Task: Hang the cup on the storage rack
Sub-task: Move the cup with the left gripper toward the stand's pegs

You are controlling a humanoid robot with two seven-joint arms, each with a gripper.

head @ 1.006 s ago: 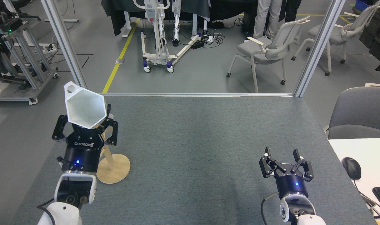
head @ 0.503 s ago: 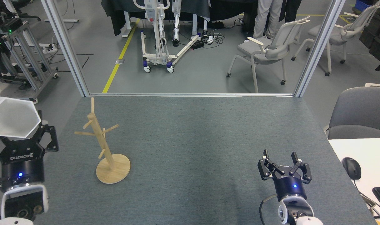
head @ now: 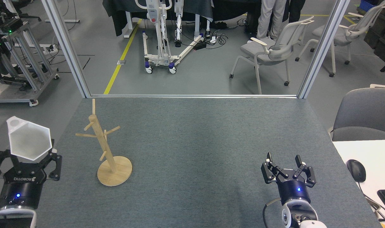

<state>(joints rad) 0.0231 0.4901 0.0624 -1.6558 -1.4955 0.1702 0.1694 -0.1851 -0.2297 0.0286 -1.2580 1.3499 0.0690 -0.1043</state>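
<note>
Cup (head: 29, 141): plain white, smooth, six flat sides tapering to the base, open mouth tilted toward my head, a small flat tab with a round hole at the upper left of the rim. It sits base-down between the black fingers of my left gripper (head: 26, 158), which are clamped on its lower part, held above the left edge of the table (head: 195, 133). Rack (head: 107, 148): pale wood, a slim upright post with short angled pegs on a round flat disc, standing on the table just to the right of the cup, apart from it. Table: grey, felt-like cloth, rectangular. My right gripper (head: 286, 161): black, jaws apart, holding nothing, low at the right, well apart from cup and rack.
</note>
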